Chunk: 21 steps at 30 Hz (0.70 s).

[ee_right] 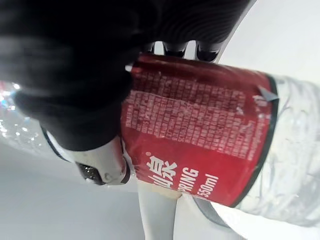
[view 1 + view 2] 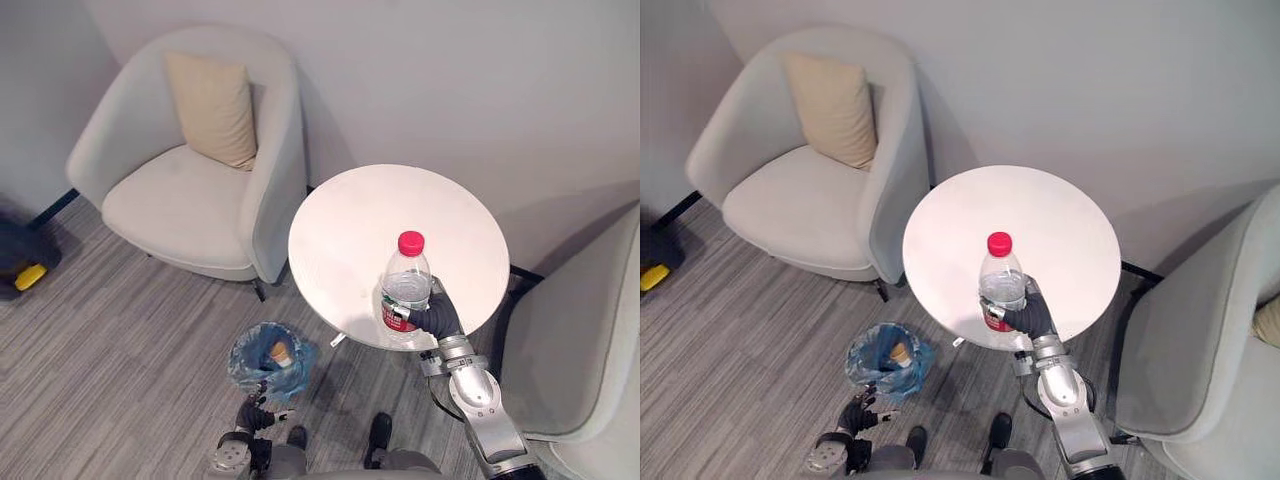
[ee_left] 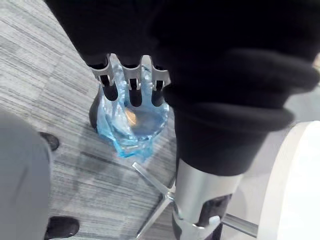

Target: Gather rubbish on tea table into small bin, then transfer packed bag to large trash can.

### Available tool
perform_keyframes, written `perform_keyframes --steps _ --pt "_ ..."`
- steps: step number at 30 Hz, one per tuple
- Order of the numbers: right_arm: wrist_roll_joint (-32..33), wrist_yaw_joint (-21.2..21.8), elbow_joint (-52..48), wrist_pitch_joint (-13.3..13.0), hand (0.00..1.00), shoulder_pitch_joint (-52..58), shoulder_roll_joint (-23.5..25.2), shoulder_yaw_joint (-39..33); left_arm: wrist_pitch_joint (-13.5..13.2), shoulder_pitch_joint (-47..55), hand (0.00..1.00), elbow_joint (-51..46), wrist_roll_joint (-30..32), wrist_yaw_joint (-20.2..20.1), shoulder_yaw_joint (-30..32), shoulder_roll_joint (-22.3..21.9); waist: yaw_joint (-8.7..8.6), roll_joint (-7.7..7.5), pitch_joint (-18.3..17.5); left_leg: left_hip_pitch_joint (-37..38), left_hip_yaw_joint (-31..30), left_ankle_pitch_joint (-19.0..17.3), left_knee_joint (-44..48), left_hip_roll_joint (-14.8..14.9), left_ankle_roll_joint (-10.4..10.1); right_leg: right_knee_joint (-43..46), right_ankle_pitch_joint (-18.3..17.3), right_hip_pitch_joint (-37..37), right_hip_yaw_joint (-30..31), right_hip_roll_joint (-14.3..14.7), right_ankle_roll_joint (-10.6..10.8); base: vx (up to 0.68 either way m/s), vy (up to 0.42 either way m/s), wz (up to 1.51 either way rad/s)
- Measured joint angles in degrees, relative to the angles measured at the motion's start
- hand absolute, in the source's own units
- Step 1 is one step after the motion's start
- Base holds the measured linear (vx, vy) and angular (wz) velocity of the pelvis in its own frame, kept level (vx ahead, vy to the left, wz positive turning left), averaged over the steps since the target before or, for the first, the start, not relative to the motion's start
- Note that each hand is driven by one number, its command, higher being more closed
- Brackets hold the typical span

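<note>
Step in hand: gathering stage, bottle pick-up.

The right hand [image 2: 437,316] is entering from the lower right of the frame. It is curling its fingers and thumb round the lower, red-labelled part of the plastic bottle [image 2: 404,285], and the right wrist view is showing the same clasp on the label. The bottle is hanging upright, red cap up, over the near edge of the round tea table [image 2: 350,230] at centre right. Its base is hanging clear of the top.

The left hand [image 2: 255,413] is hanging at the bottom of the frame, just below the small bin [image 2: 243,365]. Its fingers are loosely extended and are holding nothing.

Judgement on the next move: it is calling for the bottle to travel down and left, off the table edge, to a spot over the bin's mouth, and only then for the fingers to let go. The mouth is looking narrow against the bottle's length, so end-first entry is probably safer. The loose rim of the blue bag [image 3: 131,142] could snag. Bagging and transfer are not yet begun.

Counts:
- Bottle: 1, the one piece of rubbish over the table.
- Small bin: 1.
- Blue bag lining it: 1.
- Tan cup-like piece [image 2: 281,352] lying in the bin: 1.
- Tables: 1.
- Armchairs: 2, one at upper left [image 2: 170,200] and one at the right edge [image 2: 580,340].
- Cushion [image 2: 212,108] on the upper-left chair: 1.
</note>
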Motion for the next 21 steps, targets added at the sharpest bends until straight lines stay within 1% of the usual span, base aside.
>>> perform_keyframes --steps 1,2,3,4,5,6,7,8,9,10,11,12,13,14,15,16,17,18,19,20,21 --pt "0.0 0.0 0.0 0.0 1.00 0.0 -0.3 0.0 0.0 0.0 0.00 0.0 0.0 0.0 -0.3 0.0 0.18 0.37 -0.1 -0.8 1.3 -0.5 0.8 0.2 0.9 0.0 -0.1 0.0 -0.1 -0.3 0.1 -0.09 0.038 0.52" --pt "0.0 -0.1 0.0 0.0 1.00 -0.2 -0.5 0.0 -0.1 0.0 0.00 0.0 -0.1 0.1 -0.5 -0.3 0.94 0.85 -0.3 -1.4 5.7 -2.1 1.6 1.1 5.3 0.1 -0.2 0.2 -0.6 -0.4 0.3 -0.07 0.027 0.42" --pt "-0.1 -0.7 0.0 0.0 1.00 -0.2 -0.6 0.0 -0.4 0.0 0.00 0.0 -0.1 0.1 -0.5 -0.9 1.38 1.15 -0.4 -1.4 11.8 -3.7 1.9 2.3 11.8 1.0 -1.0 0.2 -0.4 -1.0 1.4 -0.05 0.028 0.51" --pt "0.0 -1.1 0.0 0.0 1.00 -0.3 -0.6 -0.1 -0.5 0.1 0.00 0.0 -0.1 0.1 -0.5 -0.9 0.91 1.45 -0.6 -1.4 14.9 -4.1 1.9 2.8 14.0 1.4 -1.6 0.4 0.0 -1.4 1.5 -0.01 0.011 0.71" --pt "0.0 -1.3 0.0 0.0 1.00 -0.7 -0.8 -0.4 -0.5 0.3 0.00 0.0 0.0 0.0 -0.9 -1.2 -0.03 1.81 -1.0 -1.4 19.3 -4.3 1.8 4.1 13.9 1.7 -1.9 0.6 -1.1 -2.3 1.2 0.03 0.104 0.67" --pt "0.0 -1.3 0.0 0.0 1.00 -0.9 -1.0 -0.5 -0.5 0.3 0.00 0.0 0.0 0.1 -0.9 -1.4 -0.19 1.78 -1.0 -1.7 21.8 -4.1 2.4 5.0 13.6 1.8 -2.0 0.6 -1.9 -2.8 1.1 0.04 0.159 0.67" --pt "0.0 -1.8 0.0 0.0 1.00 -1.0 -1.3 -0.9 -0.5 0.6 0.00 0.1 0.0 0.1 -1.0 -1.9 -0.20 3.00 -1.8 -2.2 27.1 -3.7 3.4 7.2 13.1 2.7 -2.6 0.6 -3.1 -3.1 1.4 0.08 0.206 0.54" --pt "0.0 -2.3 0.0 0.0 1.00 -1.0 -1.8 -1.3 -0.5 1.0 0.00 0.1 0.0 0.1 -1.1 -2.1 -0.30 3.52 -2.2 -2.1 28.9 -2.5 3.3 7.8 11.6 3.4 -3.2 0.7 -4.0 -3.4 2.1 0.09 0.149 0.51" --pt "-0.1 -2.4 0.0 0.0 1.00 -1.1 -1.9 -1.8 -0.5 1.0 0.00 0.1 0.1 0.2 -1.1 -2.2 -0.32 3.77 -2.4 -2.1 29.0 -1.5 3.2 7.9 10.2 3.9 -3.6 0.7 -4.5 -3.5 2.3 0.11 0.126 0.41" --pt "-0.1 -2.7 0.0 0.1 1.00 -1.1 -1.6 -3.0 -0.5 1.1 0.00 0.1 0.1 0.3 -1.3 -2.1 -0.12 3.86 -2.5 -2.2 28.9 0.7 3.0 7.9 6.5 5.0 -4.4 0.7 -5.1 -3.8 3.0 0.12 0.130 0.39" --pt "-0.1 -3.2 0.0 0.1 1.00 -1.1 -1.4 -3.5 -0.5 1.1 0.00 0.1 0.1 0.3 -1.6 -1.8 -0.19 3.49 -2.7 -2.1 28.9 1.1 2.8 7.3 5.7 5.9 -4.8 0.7 -5.5 -4.8 3.6 0.12 0.134 0.37" --pt "-0.1 -3.4 0.0 0.1 1.00 -1.1 -1.0 -3.4 -0.5 1.2 0.00 0.1 0.2 0.4 -1.6 -1.7 -0.20 3.27 -2.8 -1.9 28.8 1.2 2.5 6.9 5.5 6.5 -5.1 0.7 -5.7 -5.2 4.0 0.14 0.146 0.37" --pt "-0.2 -3.4 0.0 0.3 1.00 -1.1 -0.2 -3.5 -0.5 1.1 0.00 -0.4 0.4 0.4 -1.6 -1.1 -0.21 2.08 -2.4 -1.3 28.7 0.6 2.2 6.1 4.0 8.8 -6.0 0.5 -6.1 -6.6 4.6 0.14 0.140 0.25" --pt "-0.5 -3.4 0.0 0.5 1.00 -1.1 0.3 -3.4 -0.5 1.0 0.00 -0.5 0.5 0.4 -1.6 -0.8 -0.13 1.49 -2.2 -1.0 28.6 -0.2 3.0 5.8 2.8 11.8 -7.6 -0.1 -6.0 -7.8 5.1 0.13 0.140 0.21" --pt "-0.6 -3.4 0.0 0.5 1.00 -1.1 0.7 -3.2 -0.5 1.1 0.00 -0.8 0.5 0.4 -1.6 -0.4 -0.11 0.94 -2.1 -1.1 28.6 -0.9 3.6 5.4 2.5 14.4 -9.0 -0.8 -5.9 -8.9 5.4 0.11 0.143 0.16" --pt "-1.2 -3.4 0.0 0.5 1.00 -1.2 1.7 -2.7 -0.5 1.1 0.00 -1.4 0.4 0.4 -1.6 0.4 -0.12 -0.34 -1.9 -1.2 28.5 -2.9 5.6 4.2 2.6 20.5 -12.0 -2.4 -5.0 -11.7 6.0 0.10 0.115 0.18" --pt "-1.5 -3.3 0.0 0.5 1.00 -1.2 2.4 -2.2 -0.5 1.1 0.00 -1.6 0.4 0.4 -1.6 0.8 -0.16 -1.11 -1.7 -1.3 28.3 -4.5 7.3 3.7 2.8 24.9 -13.1 -3.8 -3.4 -13.6 6.2 0.10 0.109 0.17" --pt "-1.8 -3.3 0.0 0.5 1.00 -1.2 2.5 -2.0 -0.5 1.1 0.00 -1.6 0.4 0.4 -1.6 0.9 -0.18 -1.18 -1.6 -1.3 28.2 -5.3 8.0 3.3 3.1 27.5 -13.2 -4.8 -1.9 -14.4 6.1 0.10 0.123 0.15" --pt "-1.8 -3.2 0.0 0.5 1.00 -1.1 2.5 -1.8 -0.5 1.4 0.00 -2.0 0.5 0.4 -1.7 1.0 -0.30 -1.24 -1.6 -1.2 27.6 -6.2 8.7 2.6 3.6 31.7 -13.1 -6.4 0.8 -15.3 5.3 0.12 0.162 0.30" --pt "-1.8 -3.2 0.1 0.5 1.00 -1.0 2.4 -1.9 -0.5 2.0 0.00 -2.8 0.5 0.3 -1.7 1.2 -0.80 -1.31 -1.5 -0.7 25.3 -7.2 9.2 1.6 4.0 38.2 -11.9 -9.2 5.5 -16.0 3.4 0.21 0.177 0.65" --pt "-1.8 -3.0 0.2 0.5 1.00 -0.9 2.6 -1.9 -0.5 2.3 0.00 -3.4 0.4 0.3 -1.7 1.6 -1.91 -1.12 -1.2 0.2 22.9 -7.5 9.3 1.4 4.5 42.6 -13.3 -11.3 9.8 -14.9 2.1 0.21 0.111 0.76"
